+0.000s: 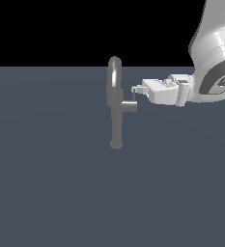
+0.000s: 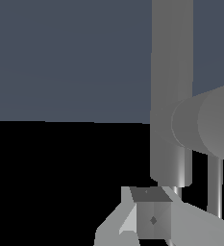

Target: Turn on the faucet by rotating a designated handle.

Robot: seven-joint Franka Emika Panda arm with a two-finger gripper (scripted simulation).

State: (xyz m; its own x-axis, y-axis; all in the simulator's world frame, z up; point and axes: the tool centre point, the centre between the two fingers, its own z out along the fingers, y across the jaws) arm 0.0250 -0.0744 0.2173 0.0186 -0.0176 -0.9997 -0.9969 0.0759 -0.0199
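In the exterior view the faucet stands upright on the dark worktop, its small round base near the picture's middle and its arched spout on top; the handle, a short stub, sticks out from the column toward the exterior view's right, with a thin rod rising at its end; the white arm reaches in from the exterior view's right, and the gripper lies level with its fingers at the top of that rod; I cannot tell whether they pinch it. In the wrist view the faucet column and the handle stub loom close, the thin rod beside them; one finger shows, its partner out of sight, so the gap cannot be told.
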